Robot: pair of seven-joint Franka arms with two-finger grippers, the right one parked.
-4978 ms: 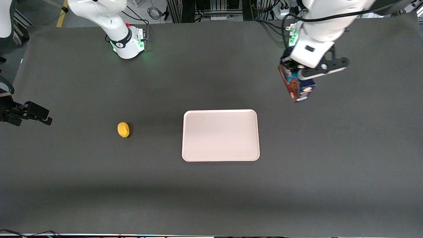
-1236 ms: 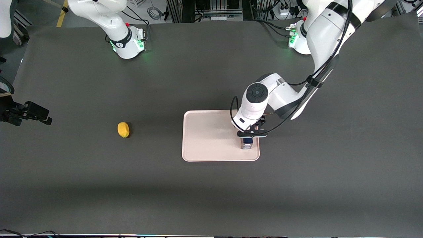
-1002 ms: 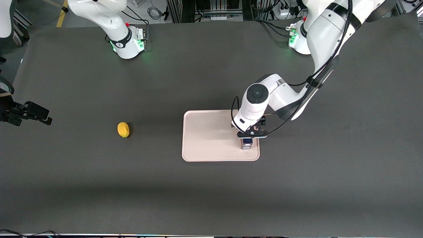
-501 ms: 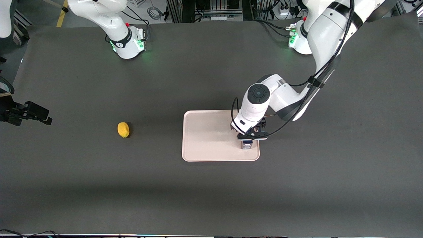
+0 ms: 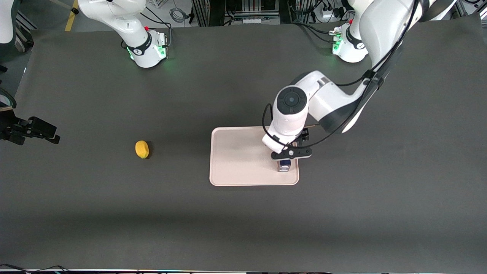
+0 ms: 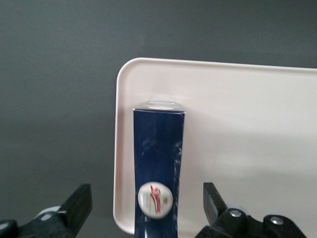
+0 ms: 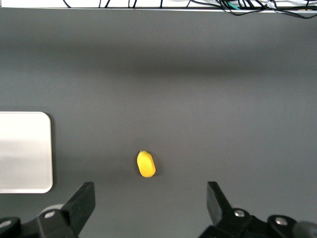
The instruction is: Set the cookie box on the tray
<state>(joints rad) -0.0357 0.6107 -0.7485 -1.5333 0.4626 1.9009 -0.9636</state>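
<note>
At the 4 o'clock corner of the flat pale pink rectangular tray (image 5: 239, 160) I see the slim navy cookie box (image 6: 158, 168) lying flat; my left gripper (image 5: 291, 153) hovers above it, fingers (image 6: 214, 198) spread, clear of the carton.

My front camera hangs high over the desk (image 5: 114, 213), looking nearly straight down, both arm bases at twelve o'clock. The left wrist camera looks down past its pincer (image 6: 146, 208), fingers spread wide, close on the cookie box (image 6: 158, 168) and a corner of the tray (image 6: 237, 114). The right wrist camera sits higher, sharing the tray (image 7: 25, 151) and yellow lump (image 7: 145, 164) with front view.
</note>
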